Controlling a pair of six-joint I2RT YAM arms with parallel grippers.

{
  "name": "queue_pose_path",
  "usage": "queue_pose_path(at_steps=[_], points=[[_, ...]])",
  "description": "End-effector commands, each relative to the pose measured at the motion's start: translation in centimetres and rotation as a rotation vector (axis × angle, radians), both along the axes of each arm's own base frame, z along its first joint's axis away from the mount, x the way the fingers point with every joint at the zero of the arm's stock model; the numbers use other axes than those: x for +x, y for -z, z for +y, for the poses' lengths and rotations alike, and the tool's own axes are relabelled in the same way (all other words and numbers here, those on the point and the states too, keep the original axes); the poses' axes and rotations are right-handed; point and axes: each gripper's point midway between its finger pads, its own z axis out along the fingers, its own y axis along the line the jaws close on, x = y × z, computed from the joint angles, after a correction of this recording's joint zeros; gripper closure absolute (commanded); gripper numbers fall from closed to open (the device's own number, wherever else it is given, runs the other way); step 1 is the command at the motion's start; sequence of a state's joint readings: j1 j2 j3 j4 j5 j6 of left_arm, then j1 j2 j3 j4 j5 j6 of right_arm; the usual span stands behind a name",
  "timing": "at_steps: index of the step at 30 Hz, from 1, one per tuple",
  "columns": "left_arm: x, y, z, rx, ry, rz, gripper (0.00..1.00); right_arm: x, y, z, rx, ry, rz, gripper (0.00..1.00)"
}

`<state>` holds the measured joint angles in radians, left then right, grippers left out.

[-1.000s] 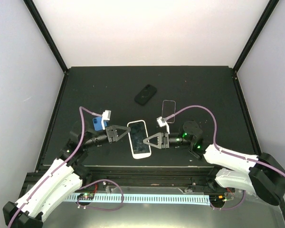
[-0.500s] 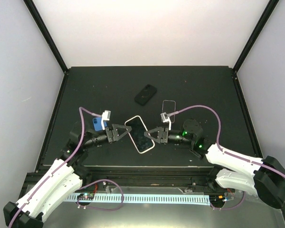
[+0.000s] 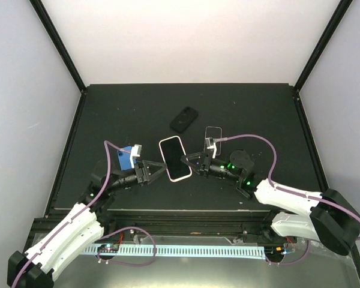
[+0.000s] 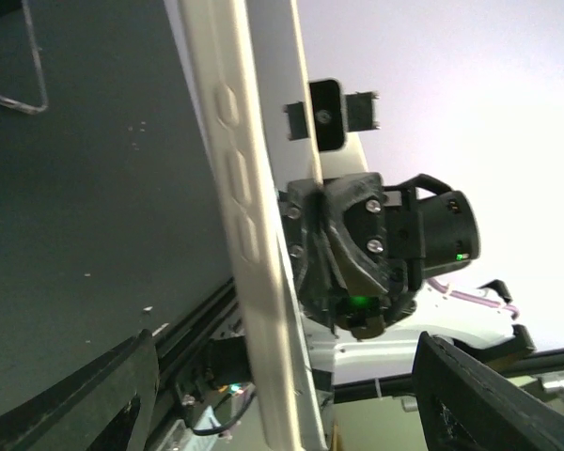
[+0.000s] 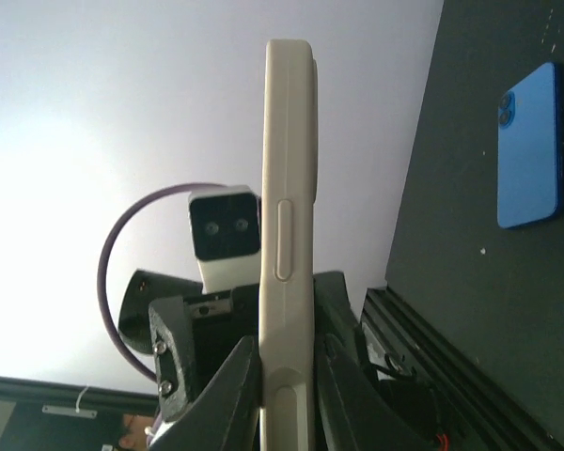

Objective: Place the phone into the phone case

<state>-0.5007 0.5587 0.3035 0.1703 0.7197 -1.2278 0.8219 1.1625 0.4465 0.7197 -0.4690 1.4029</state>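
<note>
Top view, phone (image 3: 173,158): cream-edged, screen facing up, held above the table (image 3: 258,108) between the two arms.
Top view, right gripper (image 3: 189,161): closed on the phone's right long edge.
Top view, left gripper (image 3: 159,170): fingers spread beside the phone's lower left edge.
Top view, clear case (image 3: 213,134): flat on the table, just behind the right gripper.
Left wrist, fingers (image 4: 85,395): wide apart on either side of the phone (image 4: 249,188), gripping nothing.
Right wrist, fingers (image 5: 240,395): pinched on the phone's cream edge (image 5: 287,188); a blue phone (image 5: 528,146) lies flat on the table.
</note>
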Motion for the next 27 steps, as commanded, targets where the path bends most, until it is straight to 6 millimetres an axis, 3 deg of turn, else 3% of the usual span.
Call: queue_pose_path(at_steps=[1, 6, 9, 10, 15, 20, 27], points=[[-0.6, -1.8, -0.6, -0.086, 0.031, -0.021, 0.24, 1.6, -4.6, -0.5, 0.132, 0.087, -0.066, 0.85], [-0.9, -2.1, -1.3, -0.11, 0.052, -0.006, 0.25, 2.2, -4.7, 0.1, 0.134, 0.088, -0.054, 0.85], [-0.9, -2.4, -1.9, -0.111, 0.071, -0.001, 0.31, 2.5, -4.4, 0.1, 0.139, 0.099, -0.037, 0.85], [-0.9, -2.6, -2.0, -0.11, 0.073, -0.003, 0.35, 2.6, -4.4, 0.1, 0.14, 0.102, -0.035, 0.85], [-0.6, -2.2, -2.0, -0.06, 0.046, 0.017, 0.73, 2.7, -3.8, 0.0, 0.13, 0.112, -0.024, 0.85], [-0.1, -1.6, -1.7, -0.01, 0.016, 0.019, 0.96, 2.3, -3.2, 0.4, 0.079, 0.081, -0.049, 0.82], [0.1, -1.3, -2.1, 0.021, 0.03, 0.013, 0.98, 0.1, -2.5, 1.2, 0.024, -0.053, -0.116, 0.72]])
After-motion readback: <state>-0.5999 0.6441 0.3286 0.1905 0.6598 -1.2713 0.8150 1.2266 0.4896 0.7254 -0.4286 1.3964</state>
